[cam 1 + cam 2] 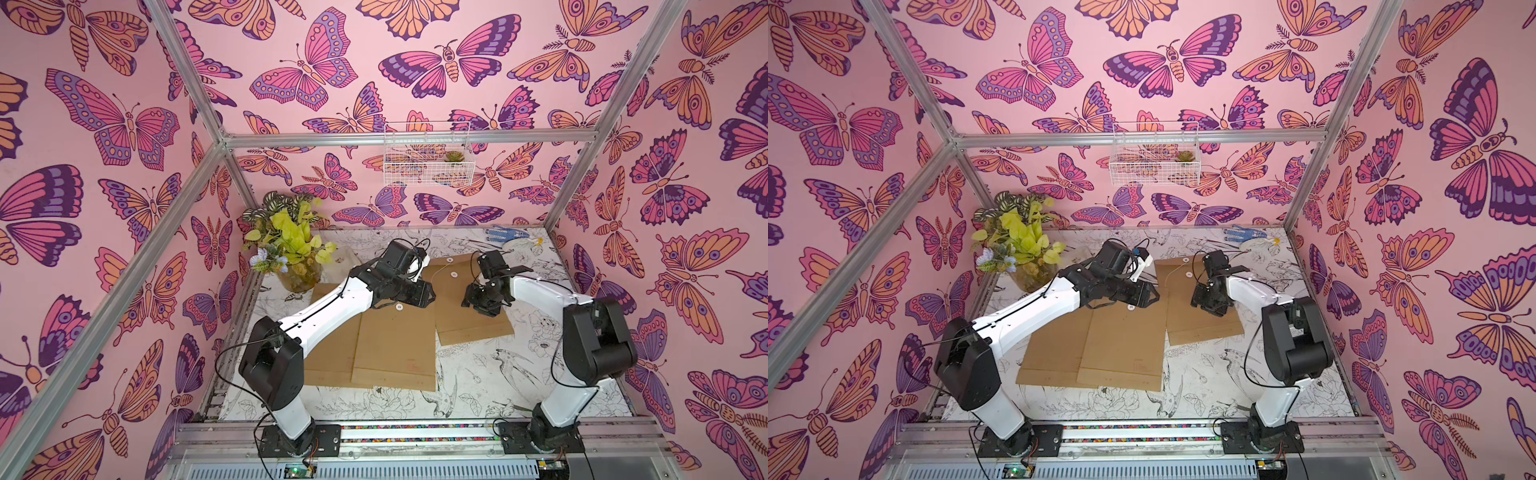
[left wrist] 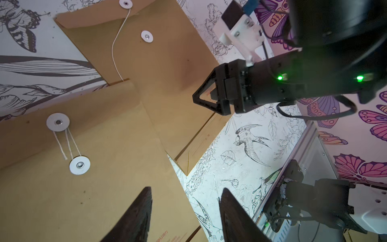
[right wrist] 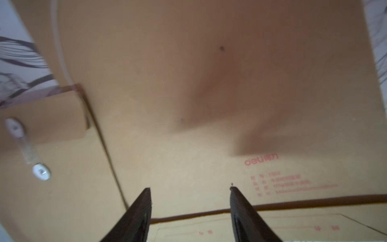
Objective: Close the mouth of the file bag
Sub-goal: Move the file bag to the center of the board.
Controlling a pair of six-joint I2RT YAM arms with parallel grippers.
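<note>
**Figure.** We show the kraft file bag [image 1: 451, 311] lying flat on the right rear part of the table [image 1: 519, 374]. Its white string [image 2: 117, 48] trails loose from the flap disc [image 2: 125, 3] and is not wound round the body disc [image 2: 147, 36]. The right gripper [image 3: 190, 188] hovers over this bag's printed part, fingers spread with nothing between them. The left gripper [image 2: 185, 189], likewise spread and empty, hangs over the neighbouring file bag [image 2: 62, 199], whose string is wound between its discs.

Pink butterfly walls [image 1: 374, 93], aluminium frame [image 1: 291, 139]
</note>
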